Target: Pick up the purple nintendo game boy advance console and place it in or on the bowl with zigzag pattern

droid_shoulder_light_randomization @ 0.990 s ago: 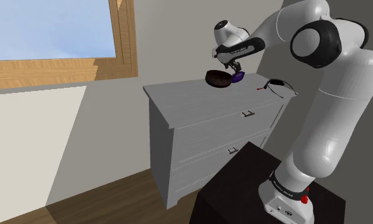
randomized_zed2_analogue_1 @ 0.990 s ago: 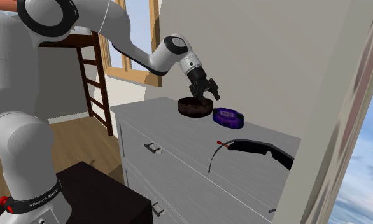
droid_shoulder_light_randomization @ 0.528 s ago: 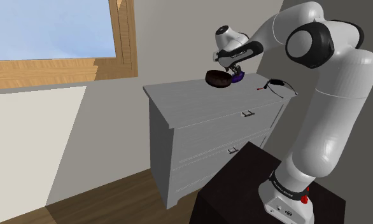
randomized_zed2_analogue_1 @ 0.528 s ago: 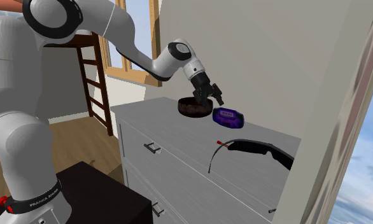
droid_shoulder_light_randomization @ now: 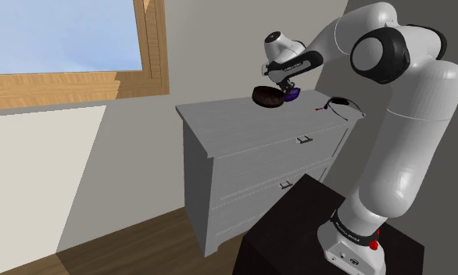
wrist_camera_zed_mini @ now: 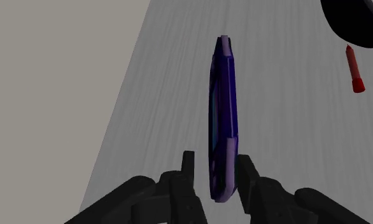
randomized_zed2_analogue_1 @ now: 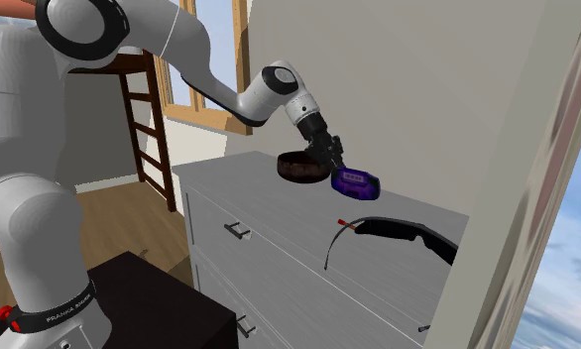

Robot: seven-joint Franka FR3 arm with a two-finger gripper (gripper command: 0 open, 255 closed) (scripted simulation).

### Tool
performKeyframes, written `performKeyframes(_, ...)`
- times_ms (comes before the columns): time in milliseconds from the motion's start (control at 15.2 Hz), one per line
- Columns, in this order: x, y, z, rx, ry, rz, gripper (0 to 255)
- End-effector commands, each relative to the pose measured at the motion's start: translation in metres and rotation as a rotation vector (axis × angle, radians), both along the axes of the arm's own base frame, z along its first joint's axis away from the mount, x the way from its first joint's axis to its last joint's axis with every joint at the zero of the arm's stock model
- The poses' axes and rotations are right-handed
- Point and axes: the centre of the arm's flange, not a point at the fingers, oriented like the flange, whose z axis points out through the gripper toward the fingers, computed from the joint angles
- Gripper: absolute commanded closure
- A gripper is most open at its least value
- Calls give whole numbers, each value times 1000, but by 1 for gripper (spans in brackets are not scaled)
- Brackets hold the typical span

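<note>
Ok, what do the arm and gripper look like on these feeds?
White rounded arm with dark joint caps; a black base band with white lettering and a red tab. The gripper is all black, with two blocky fingers.

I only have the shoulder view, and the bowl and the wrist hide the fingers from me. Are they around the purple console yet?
Observer: Yes. In the wrist view the gripper is open, with one finger on each side of the console's near end. A gap shows between that finger and the shell, so it is not clasped.
Operator: Is it lifted or lying down?
Observer: Neither, it stands on its edge. The second exterior view shows it upright on the dresser top, beside the bowl, on that view's right.
Operator: Anything in the bowl?
Observer: What shows of its inside in that view holds nothing.
</note>
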Motion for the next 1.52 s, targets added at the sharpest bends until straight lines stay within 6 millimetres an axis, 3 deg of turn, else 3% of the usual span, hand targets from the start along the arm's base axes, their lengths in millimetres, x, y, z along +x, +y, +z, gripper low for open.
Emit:
performKeyframes(0, 0, 0, 0, 0, 0, 0, 255)
performKeyframes(462, 0, 0, 0, 0, 0, 0, 255)
performKeyframes(1452, 0, 0, 79, 0, 0, 0, 255)
